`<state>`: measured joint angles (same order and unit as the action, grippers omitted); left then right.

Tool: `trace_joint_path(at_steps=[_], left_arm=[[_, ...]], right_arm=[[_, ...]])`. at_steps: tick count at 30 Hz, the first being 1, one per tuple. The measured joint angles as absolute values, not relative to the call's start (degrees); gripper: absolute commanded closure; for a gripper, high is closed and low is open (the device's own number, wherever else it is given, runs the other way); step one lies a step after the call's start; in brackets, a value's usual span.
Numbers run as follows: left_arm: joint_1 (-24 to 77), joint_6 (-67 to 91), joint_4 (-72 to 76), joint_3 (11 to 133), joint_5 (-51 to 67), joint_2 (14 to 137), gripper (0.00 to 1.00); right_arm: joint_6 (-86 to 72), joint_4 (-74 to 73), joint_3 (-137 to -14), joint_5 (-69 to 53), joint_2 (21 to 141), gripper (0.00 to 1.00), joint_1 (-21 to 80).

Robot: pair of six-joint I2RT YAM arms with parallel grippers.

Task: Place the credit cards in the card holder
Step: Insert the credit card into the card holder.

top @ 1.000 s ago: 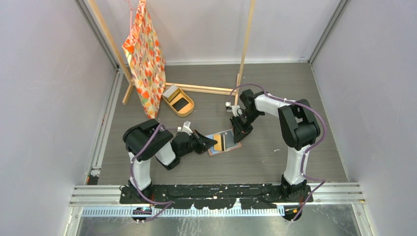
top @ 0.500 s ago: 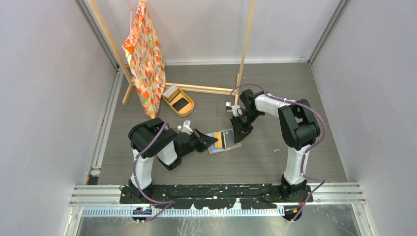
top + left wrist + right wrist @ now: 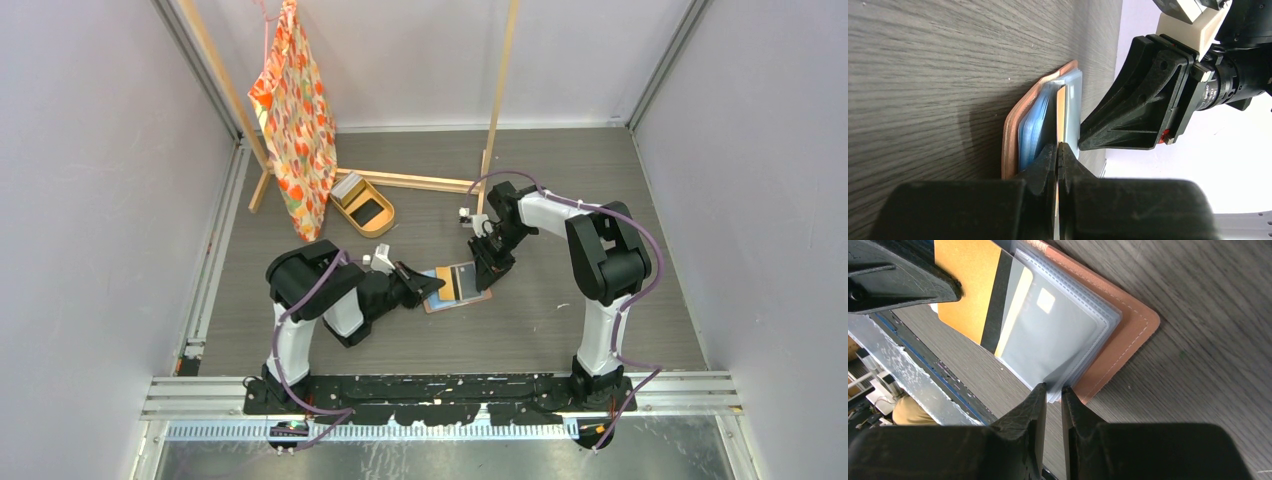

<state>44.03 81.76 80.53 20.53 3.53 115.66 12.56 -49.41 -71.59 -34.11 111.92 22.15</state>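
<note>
Swung the elbow of the left arm rightward over the last second, carrying the left gripper [image 3: 430, 284] a touch closer to the small salmon-brown leather bifold card holder [image 3: 465, 285]; no change at the right arm.

Clamped with the left jaws together on the near edge of a thin orange plastic credit card [image 3: 968, 300] with a black stripe, held edge-on and slid partway into a glossy clear pocket. Steadied by the right gripper [image 3: 1053, 390], jaws nipped on the corner of the clear pocket leaves, keeping the card holder flat on the table between the two arms.

Judged partway through: one card going in, not yet seated. Possibly stowed already, a few blue cards [image 3: 1030, 130] in the inner leaves, though hard to tell apart from the sleeves. Left to fetch, by the look of it, the pale stack [image 3: 348, 186] in the oval tan tray [image 3: 388, 218], well apart toward the far left.

Working on a dark grey wood-grain table [image 3: 560, 180], boxed in by plain pale walls, with an orange patterned cloth bag [image 3: 295, 110] hanging from a light wooden rack [image 3: 498, 100] at the back.
</note>
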Motion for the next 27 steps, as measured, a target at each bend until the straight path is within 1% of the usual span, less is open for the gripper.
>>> trace_joint_path(at_steps=[18, 22, 25, 27], left_arm=[[47.81, 78.00, 76.66, 22.96, -1.58, 114.43, 0.99], [48.95, 78.56, 76.44, 24.18, -2.81, 115.37, 0.94], [49.19, 79.05, 76.23, 24.29, -3.22, 115.63, 0.82], [49.23, 79.18, 76.01, 24.29, -3.36, 115.59, 0.77]], right_arm=[[12.56, -49.56, -71.59, -33.93, 111.92, 0.78, 22.17], [12.56, -49.58, -71.59, -33.85, 111.92, 0.78, 22.17], [12.56, -49.60, -71.59, -33.82, 111.92, 0.77, 22.17], [12.56, -49.60, -71.61, -33.87, 111.92, 0.77, 22.17]])
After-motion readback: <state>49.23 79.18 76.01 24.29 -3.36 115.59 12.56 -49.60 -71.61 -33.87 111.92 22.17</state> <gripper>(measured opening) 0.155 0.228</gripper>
